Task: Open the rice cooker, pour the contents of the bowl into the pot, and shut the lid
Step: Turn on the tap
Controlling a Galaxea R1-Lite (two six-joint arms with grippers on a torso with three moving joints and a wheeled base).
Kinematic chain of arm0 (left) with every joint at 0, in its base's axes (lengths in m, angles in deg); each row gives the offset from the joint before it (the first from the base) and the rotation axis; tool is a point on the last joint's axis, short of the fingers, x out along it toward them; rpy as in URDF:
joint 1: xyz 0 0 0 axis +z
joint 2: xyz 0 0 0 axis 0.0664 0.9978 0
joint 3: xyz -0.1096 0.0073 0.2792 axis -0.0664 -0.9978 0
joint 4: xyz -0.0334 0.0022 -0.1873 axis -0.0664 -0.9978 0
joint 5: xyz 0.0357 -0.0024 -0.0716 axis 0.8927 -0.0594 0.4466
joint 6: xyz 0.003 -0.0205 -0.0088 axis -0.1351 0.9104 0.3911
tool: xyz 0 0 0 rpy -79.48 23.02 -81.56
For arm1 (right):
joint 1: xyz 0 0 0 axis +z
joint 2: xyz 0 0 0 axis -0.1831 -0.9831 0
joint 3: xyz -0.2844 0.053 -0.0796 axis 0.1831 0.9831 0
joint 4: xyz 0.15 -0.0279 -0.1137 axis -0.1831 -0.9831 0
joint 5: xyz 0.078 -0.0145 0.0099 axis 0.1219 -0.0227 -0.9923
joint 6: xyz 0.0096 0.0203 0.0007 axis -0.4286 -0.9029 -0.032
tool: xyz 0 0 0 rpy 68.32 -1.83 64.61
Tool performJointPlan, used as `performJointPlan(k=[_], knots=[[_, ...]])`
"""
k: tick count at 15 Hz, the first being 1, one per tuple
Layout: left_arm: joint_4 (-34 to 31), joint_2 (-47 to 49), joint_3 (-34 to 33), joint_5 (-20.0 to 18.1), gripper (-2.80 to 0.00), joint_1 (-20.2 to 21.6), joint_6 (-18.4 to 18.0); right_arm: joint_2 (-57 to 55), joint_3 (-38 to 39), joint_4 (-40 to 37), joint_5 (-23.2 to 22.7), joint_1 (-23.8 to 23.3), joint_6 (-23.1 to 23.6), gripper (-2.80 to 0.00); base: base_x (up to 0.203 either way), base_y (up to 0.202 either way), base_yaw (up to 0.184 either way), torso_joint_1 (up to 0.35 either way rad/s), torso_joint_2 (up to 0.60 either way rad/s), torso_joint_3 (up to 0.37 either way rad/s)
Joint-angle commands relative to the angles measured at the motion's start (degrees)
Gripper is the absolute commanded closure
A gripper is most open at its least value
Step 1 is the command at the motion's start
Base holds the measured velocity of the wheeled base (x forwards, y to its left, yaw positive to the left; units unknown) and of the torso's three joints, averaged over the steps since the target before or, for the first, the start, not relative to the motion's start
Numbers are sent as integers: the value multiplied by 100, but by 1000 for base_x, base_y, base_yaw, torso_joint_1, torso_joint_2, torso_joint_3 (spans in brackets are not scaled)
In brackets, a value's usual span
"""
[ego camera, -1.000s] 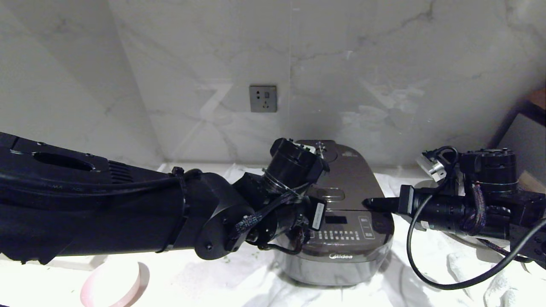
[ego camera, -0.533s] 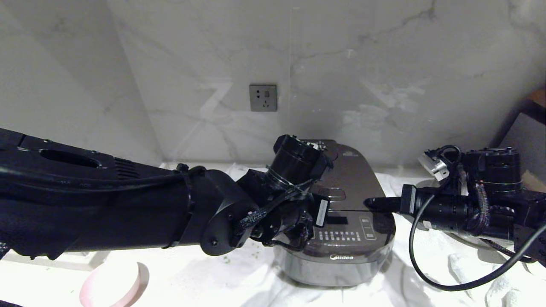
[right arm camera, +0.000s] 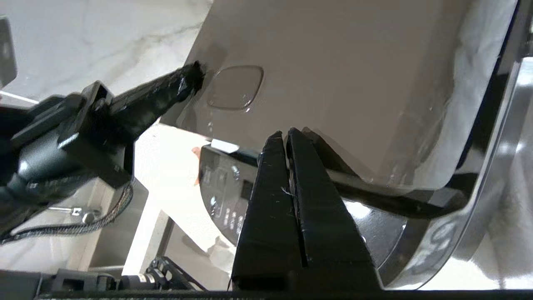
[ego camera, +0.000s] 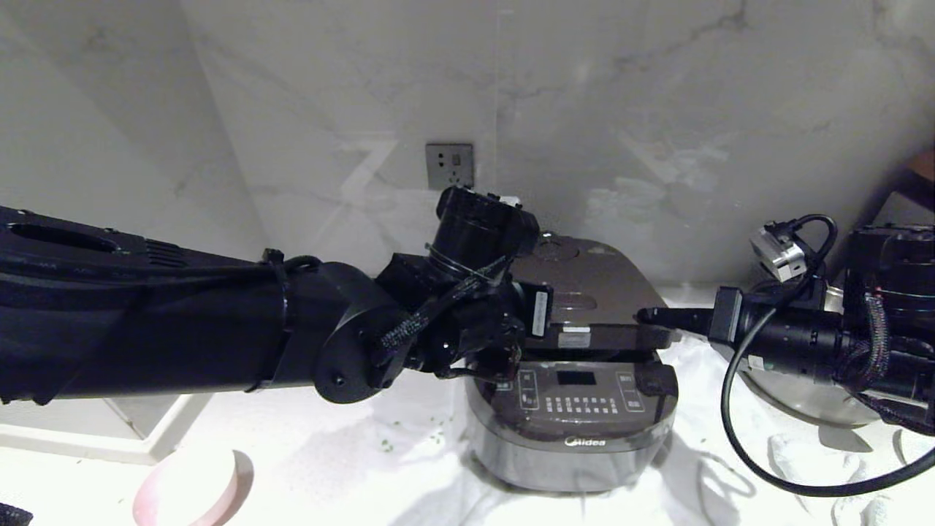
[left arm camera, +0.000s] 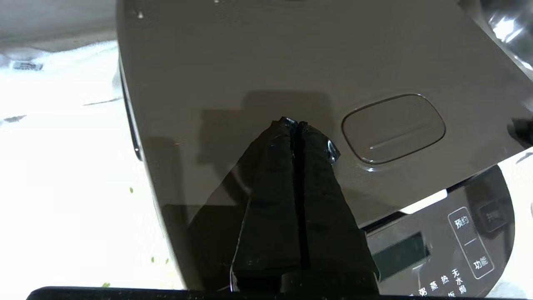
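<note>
Jaws on both arms are pressed fully together and hold nothing. The left gripper (left arm camera: pixel 296 123) has its closed tip on the top of the lid (ego camera: pixel 595 292), just beside the oval release button (left arm camera: pixel 393 128); the right gripper (right arm camera: pixel 284 134) has its closed tip at the lid's front right edge, where a touch cannot be made out for certain.

What has changed over the last second is the lid itself. A second ago it lay flat and latched on the rice cooker (ego camera: pixel 577 431); now its front edge has been lifted clear of the button panel (ego camera: pixel 577 398), and a gap is seen beneath it in the head view and in both wrist views. Both arms have been raised along with it. The pot inside cannot yet be seen through the gap.

From this it is judged that the latch has been released and the closing step is under way but not finished: the lid has to be pushed shut. The pink bowl (ego camera: pixel 191 489) is standing on the worktop (ego camera: pixel 350 475) at the front left, well apart from the cooker, and its contents are not visible from here. A few green bits (ego camera: pixel 386 446) are scattered on the worktop between bowl and cooker.
</note>
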Motion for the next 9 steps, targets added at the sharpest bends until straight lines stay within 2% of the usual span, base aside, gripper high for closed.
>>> performJointPlan(k=[1,6,9], knots=[[8,-51,-29,17,0,-1,10,30,20,23,-21,-24,-21,0,0,0,0,0,0,0],[6,-256,-848,-30,0,3,10,-548,179,71,-61,-199,-4,0,0,0,0,0,0,0],[13,-161,-1114,-36,0,-3,-6,-786,175,76,-96,-214,5,0,0,0,0,0,0,0]])
